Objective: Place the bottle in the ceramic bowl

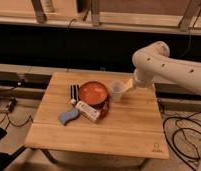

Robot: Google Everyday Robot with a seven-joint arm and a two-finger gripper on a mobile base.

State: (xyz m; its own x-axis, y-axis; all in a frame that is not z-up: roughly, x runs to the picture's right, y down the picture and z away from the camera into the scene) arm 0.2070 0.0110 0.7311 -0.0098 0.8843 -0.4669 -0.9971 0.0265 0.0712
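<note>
The orange-red ceramic bowl [93,93] sits near the middle of the wooden table [124,130]. The small white bottle [88,110] lies on its side on the table, against the bowl's front-left edge. My gripper [129,85] is at the end of the white arm that reaches in from the right. It hangs to the right of the bowl, just to the right of the translucent plastic cup [117,90], well away from the bottle.
A blue wavy sponge [69,116] lies left of the bottle. A dark, thin object [74,93] lies left of the bowl. Cables [181,132] trail on the floor to the right, and a shelf frame stands behind the table.
</note>
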